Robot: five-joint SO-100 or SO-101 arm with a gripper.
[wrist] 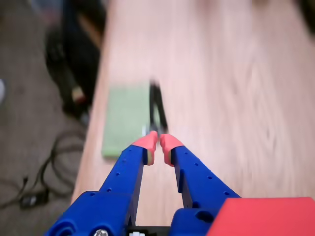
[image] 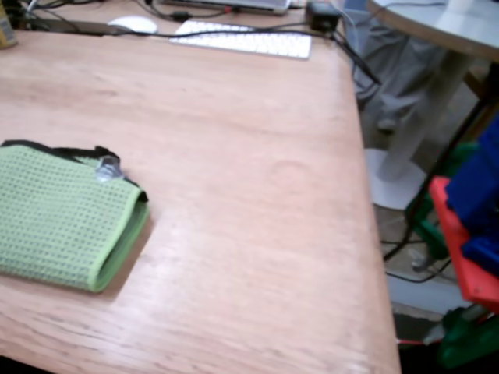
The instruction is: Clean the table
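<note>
The light reddish-brown wooden table (image: 249, 195) fills the fixed view and also shows in the wrist view (wrist: 221, 88). A folded green waffle cloth (image: 62, 214) with a black edge lies at its left front; a small shiny grey bit (image: 107, 168) sits on the cloth's top corner. In the wrist view the cloth (wrist: 125, 120) lies blurred near the table's left edge, beyond the fingertips. My gripper (wrist: 158, 143), blue with red tips, hangs above the table with its tips almost touching and nothing between them. In the fixed view only blue and red arm parts (image: 475, 202) show at the right edge.
A white keyboard (image: 245, 39), a white mouse (image: 132, 24) and black cables (image: 343, 47) lie along the table's far edge. A grey-white round table (image: 437, 23) on a pedestal stands beyond the right corner. Cables (wrist: 54, 162) lie on the floor off the table edge.
</note>
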